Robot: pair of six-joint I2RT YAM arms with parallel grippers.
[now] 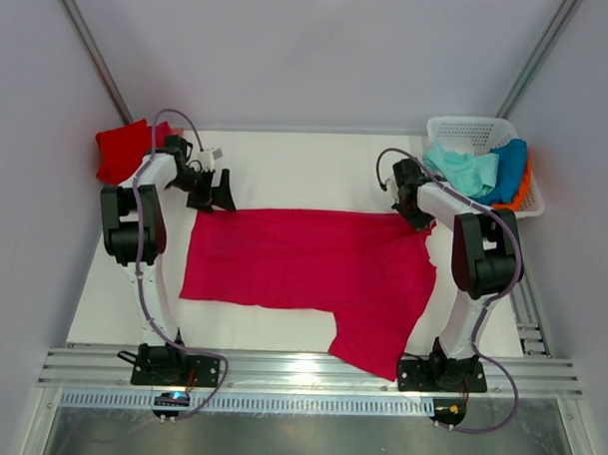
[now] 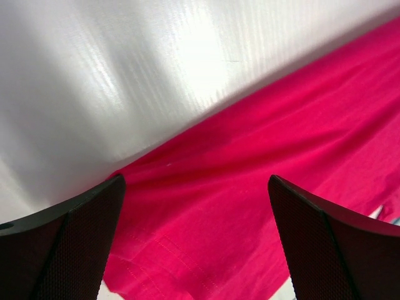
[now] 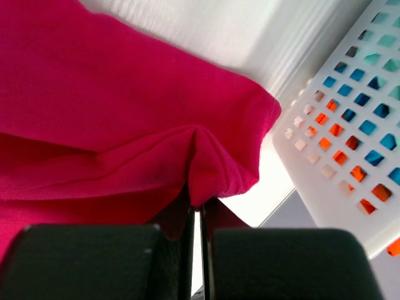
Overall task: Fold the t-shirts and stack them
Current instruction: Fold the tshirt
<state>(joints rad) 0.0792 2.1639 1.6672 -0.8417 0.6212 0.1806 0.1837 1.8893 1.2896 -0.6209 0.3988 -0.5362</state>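
Observation:
A crimson-pink t-shirt (image 1: pixel 303 262) lies spread flat across the middle of the table, with one flap reaching toward the near edge at the right. My left gripper (image 1: pixel 212 196) hangs open over its far left corner; in the left wrist view the hemmed cloth (image 2: pixel 206 206) lies between the wide-apart fingers (image 2: pixel 69 244). My right gripper (image 1: pixel 415 218) is shut on the shirt's far right corner, and a pinched fold of cloth (image 3: pixel 212 169) bunches up at the closed jaws (image 3: pixel 199 215). A folded red t-shirt (image 1: pixel 122 149) rests at the far left.
A white lattice basket (image 1: pixel 467 126) stands at the far right corner, holding mint-green (image 1: pixel 464 168), blue (image 1: pixel 508 167) and orange (image 1: pixel 526 185) shirts. Its wall (image 3: pixel 350 144) is close beside my right gripper. Grey walls close in both sides.

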